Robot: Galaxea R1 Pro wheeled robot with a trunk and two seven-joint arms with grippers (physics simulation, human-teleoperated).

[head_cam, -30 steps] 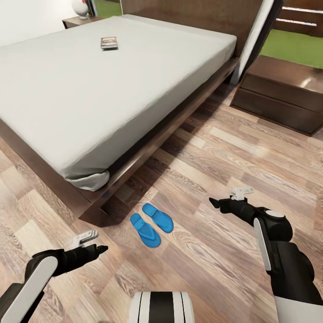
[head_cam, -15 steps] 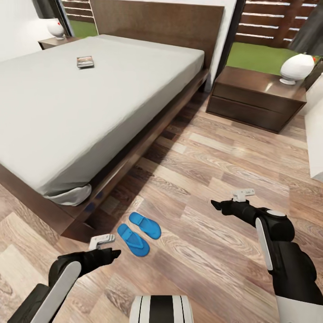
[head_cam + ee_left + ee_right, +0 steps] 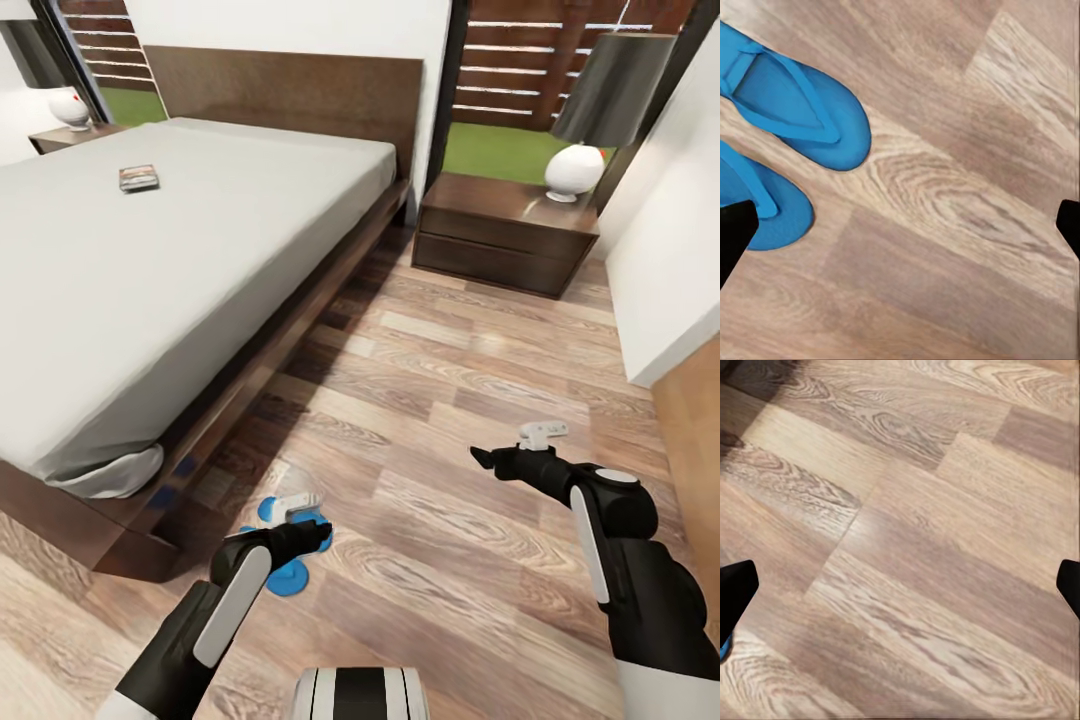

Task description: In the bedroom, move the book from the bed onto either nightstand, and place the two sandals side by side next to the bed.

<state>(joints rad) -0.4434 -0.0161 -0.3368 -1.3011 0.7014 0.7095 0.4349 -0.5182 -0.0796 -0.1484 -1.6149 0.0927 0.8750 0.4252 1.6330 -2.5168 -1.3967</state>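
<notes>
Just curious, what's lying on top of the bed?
A small book lies on the bed, near the headboard. Nothing else shows on the mattress.

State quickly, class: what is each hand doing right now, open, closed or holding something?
Left hand: open, holding nothing, above the two sandals on the floor.
Right hand: open, holding nothing, over bare wood floor.

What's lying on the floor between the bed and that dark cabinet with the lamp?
Nothing: in the head view only bare wood-plank floor runs between the bed and the nightstand holding the lamp.
</notes>
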